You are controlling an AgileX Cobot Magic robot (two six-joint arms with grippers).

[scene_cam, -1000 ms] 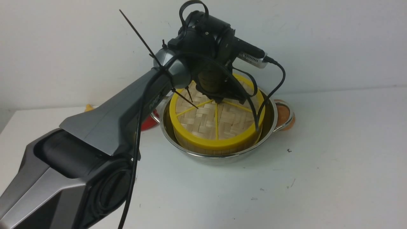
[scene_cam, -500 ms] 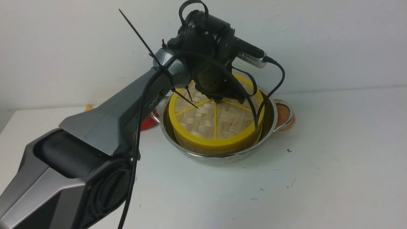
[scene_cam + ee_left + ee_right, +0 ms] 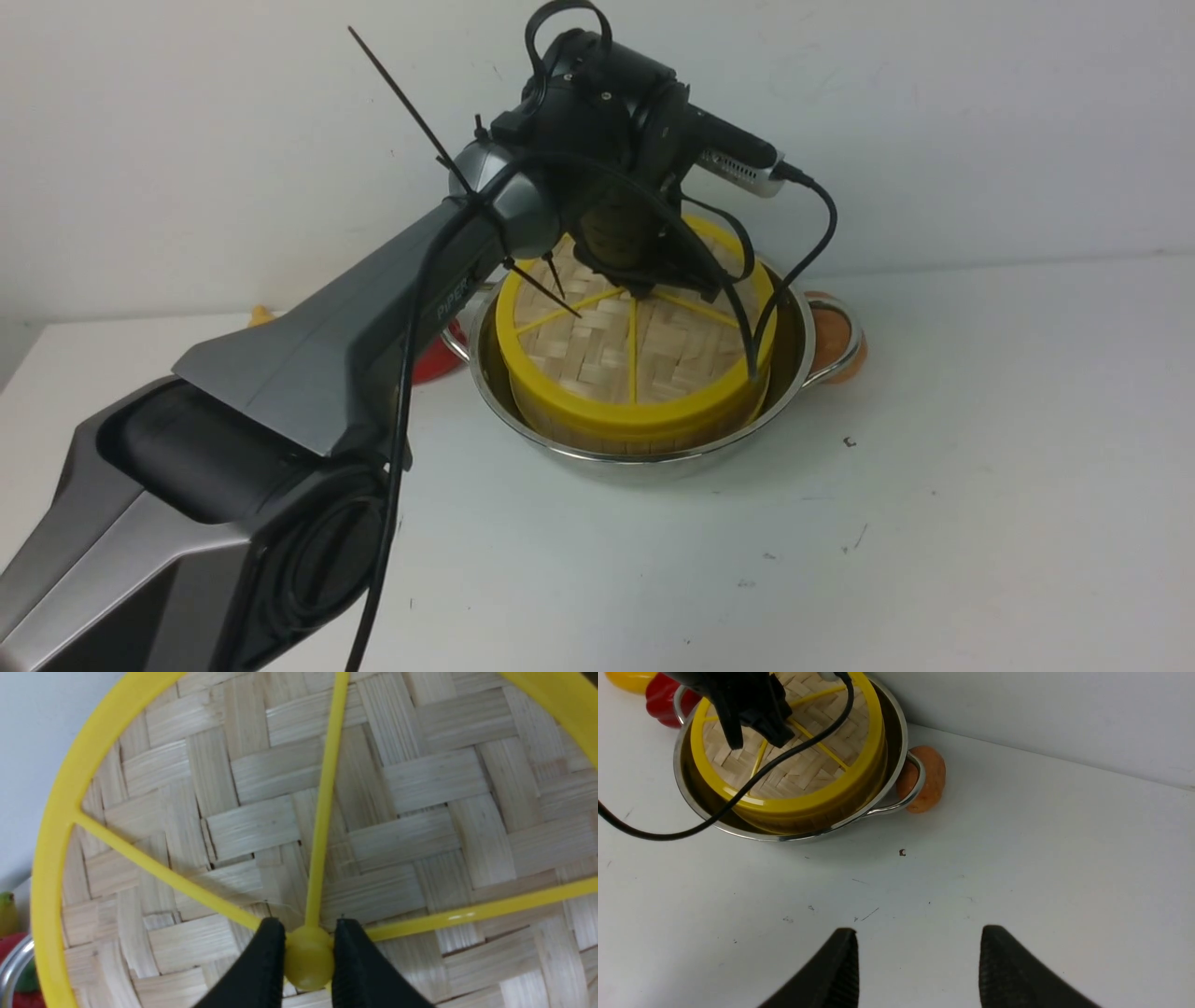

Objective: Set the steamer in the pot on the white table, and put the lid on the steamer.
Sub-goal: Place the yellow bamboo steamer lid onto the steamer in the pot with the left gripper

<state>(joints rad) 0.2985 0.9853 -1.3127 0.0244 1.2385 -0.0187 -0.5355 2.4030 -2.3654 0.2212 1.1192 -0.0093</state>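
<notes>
Evidently the flat round woven-bamboo lid with yellow rim and spokes (image 3: pixel 635 345) is seated on the round bamboo steamer (image 3: pixel 607 442). The steamer stands inside the wide shiny steel pot (image 3: pixel 646 467) near the far edge of the white table (image 3: pixel 934 485).

Left gripper (image 3: pixel 309 940): fingers closed against the lid's central hub, one on each side.

Right gripper (image 3: pixel 917 956): wide open and empty, over bare table well apart from the pot.

Judgement: both placements look done; only release and withdrawal appear outstanding.

Lid (image 3: pixel 635 355) — pale tan bamboo in a basket weave, yellow rim, spokes and hub. Pot (image 3: pixel 653 464) — mirror-bright silver; orange object (image 3: pixel 834 338) at its 3 o'clock, red object (image 3: pixel 431 366) at 9. White table (image 3: pixel 980 485), small dark scuffs.
</notes>
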